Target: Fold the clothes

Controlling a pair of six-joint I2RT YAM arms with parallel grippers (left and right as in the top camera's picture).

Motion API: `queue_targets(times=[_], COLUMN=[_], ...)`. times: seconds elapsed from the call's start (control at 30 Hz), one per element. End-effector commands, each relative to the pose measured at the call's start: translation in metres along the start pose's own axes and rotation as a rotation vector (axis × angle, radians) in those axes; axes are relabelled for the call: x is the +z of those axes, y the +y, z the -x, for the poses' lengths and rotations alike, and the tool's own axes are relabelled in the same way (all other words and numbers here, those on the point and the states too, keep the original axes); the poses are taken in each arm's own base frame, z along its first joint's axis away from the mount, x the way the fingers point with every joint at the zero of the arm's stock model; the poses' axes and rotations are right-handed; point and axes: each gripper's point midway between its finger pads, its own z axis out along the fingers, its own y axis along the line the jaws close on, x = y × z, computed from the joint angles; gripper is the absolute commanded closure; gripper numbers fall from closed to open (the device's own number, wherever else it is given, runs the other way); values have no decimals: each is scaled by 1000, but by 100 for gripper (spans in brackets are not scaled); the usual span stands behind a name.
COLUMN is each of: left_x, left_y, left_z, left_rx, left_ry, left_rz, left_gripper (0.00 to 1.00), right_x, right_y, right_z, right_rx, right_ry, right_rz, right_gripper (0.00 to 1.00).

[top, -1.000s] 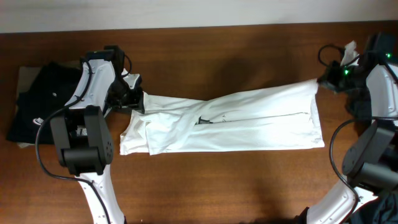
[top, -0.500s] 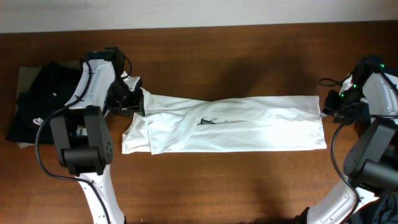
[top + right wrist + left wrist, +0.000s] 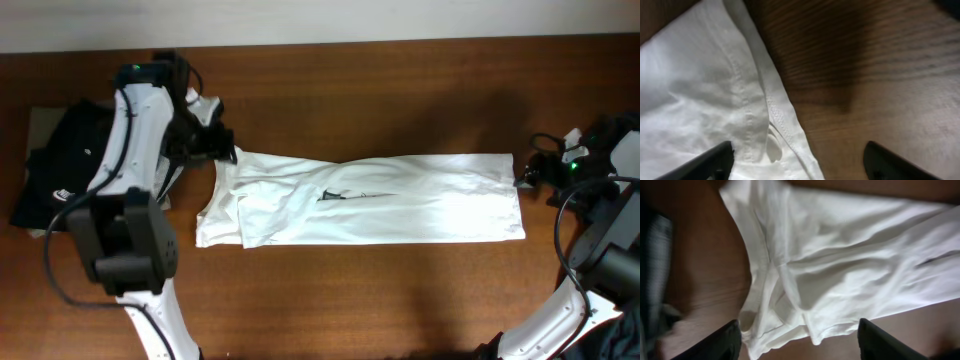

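Observation:
A long white garment [image 3: 370, 200] lies flat across the table, folded lengthwise, with its bunched end at the left. My left gripper [image 3: 222, 150] hovers over that bunched end's top corner. Its fingers [image 3: 715, 342] stand wide apart above the white garment [image 3: 840, 265] and grip nothing; the left gripper [image 3: 800, 347] is open. My right gripper [image 3: 527, 173] sits just off the garment's right edge. In the right wrist view the stitched hem [image 3: 747, 100] lies on the wood below the open right gripper [image 3: 800, 167], and nothing is held.
A pile of black clothes [image 3: 65, 170] lies on a beige mat [image 3: 38, 122] at the far left. Another dark item [image 3: 625, 335] shows at the bottom right corner. The wooden table [image 3: 380, 90] runs up to a white wall.
My right gripper opened and let go of the garment's right end, which dropped flat, then drew back to the right. My left gripper opened and shifted slightly up.

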Motion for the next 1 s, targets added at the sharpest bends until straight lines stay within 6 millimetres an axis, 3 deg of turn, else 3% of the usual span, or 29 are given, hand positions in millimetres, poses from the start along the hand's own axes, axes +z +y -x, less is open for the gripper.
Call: queue_targets(times=[0.0, 0.1, 0.13, 0.2, 0.23, 0.33, 0.4, 0.53, 0.57, 0.63, 0.77, 0.83, 0.87, 0.97], left_x=[-68, -74, -74, -74, -74, -73, -73, -73, -73, -73, -73, -73, -73, -73], left_y=[-12, -13, -13, -13, -13, -14, -13, -13, -13, -12, -12, -12, -12, -12], left_z=[3, 1, 1, 1, 0, -5, -7, -10, -9, -10, -9, -9, -9, -9], left_rx=[50, 56, 56, 55, 54, 50, 46, 42, 42, 41, 42, 42, 42, 42], left_ry=[-176, -191, -191, -189, -184, -166, -159, -148, -149, -148, -152, -152, -152, -151], left_rz=[39, 47, 47, 47, 47, 45, 45, 43, 43, 48, 48, 48, 48, 47], left_gripper=[22, 22, 22, 22, 21, 22, 22, 21, 21, 22, 22, 22, 22, 22], right_x=[19, 37, 42, 59, 65, 63, 41, -59, -87, -101, -66, -34, -27, 19], right_y=[2, 23, 26, 38, 43, 51, 58, 48, 62, 91, 180, 224, 230, 263], right_z=[-8, -22, -25, -41, -47, -48, -35, 9, 15, 14, -20, -49, -53, -80], right_rx=[-47, -108, -109, -131, -144, -148, -132, -31, -45, -101, -285, -367, -378, -401], right_ry=[58, 129, 151, 215, 233, 244, 218, 40, -21, -60, 64, 118, 124, 182], right_rz=[44, 152, 157, 161, 161, 165, 200, 51, 53, 73, 64, -105, -145, -209], right_gripper=[4, 2, 9, 38, 47, 96, 96, 96, 96, 96, 96, 96, 96, 96])
